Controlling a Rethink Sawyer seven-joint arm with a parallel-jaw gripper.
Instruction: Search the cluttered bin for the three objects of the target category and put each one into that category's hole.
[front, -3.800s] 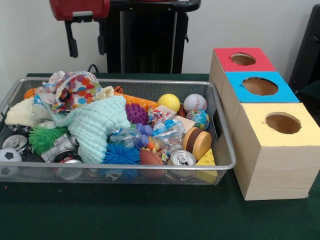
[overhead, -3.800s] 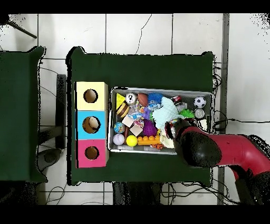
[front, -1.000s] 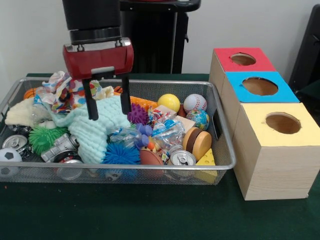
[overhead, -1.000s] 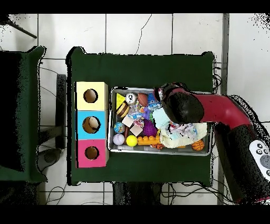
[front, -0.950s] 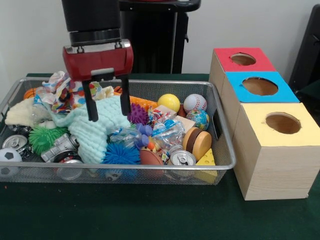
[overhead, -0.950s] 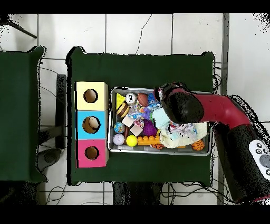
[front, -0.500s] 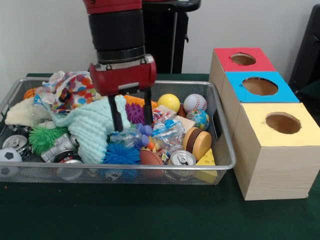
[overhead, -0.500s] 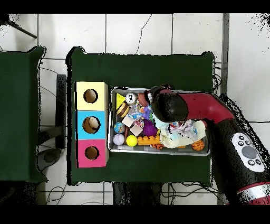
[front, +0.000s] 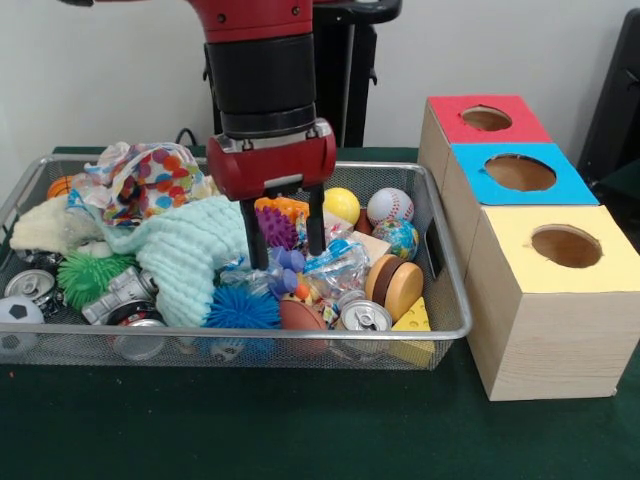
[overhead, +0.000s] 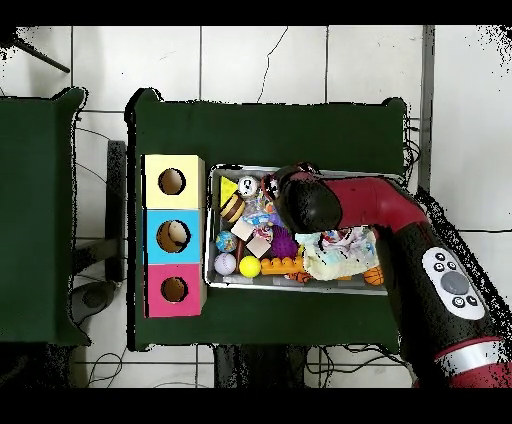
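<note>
My gripper (front: 287, 257) hangs open, above the toys in the wire bin (front: 452, 290), its fingers (front: 258, 240) straddling a small blue-purple toy (front: 288, 262) and crinkled plastic wrappers (front: 335, 262). A purple spiky ball (front: 274, 227) sits just behind the fingers. Nothing is held. To its right lie a yellow ball (front: 342, 204), a baseball (front: 390, 206) and a globe ball (front: 401, 238). The red box (front: 485, 120), blue box (front: 520, 172) and yellow box (front: 565, 248), each with a round hole, stand right of the bin. In the overhead view the arm (overhead: 305, 200) hides the gripper.
A mint cloth (front: 185, 250) and a colourful cloth (front: 145, 180) cover the bin's left half. A blue spiky ball (front: 243, 308), a green spiky ball (front: 88, 275), a soccer ball (front: 18, 318), a can (front: 365, 318), a cheese wedge (front: 412, 320) and a wooden disc (front: 397, 287) crowd the front.
In the front view, the gripper has come down from above the bin and moved right, from over the colourful cloth to the wrappers by the purple spiky ball. It stays open.
</note>
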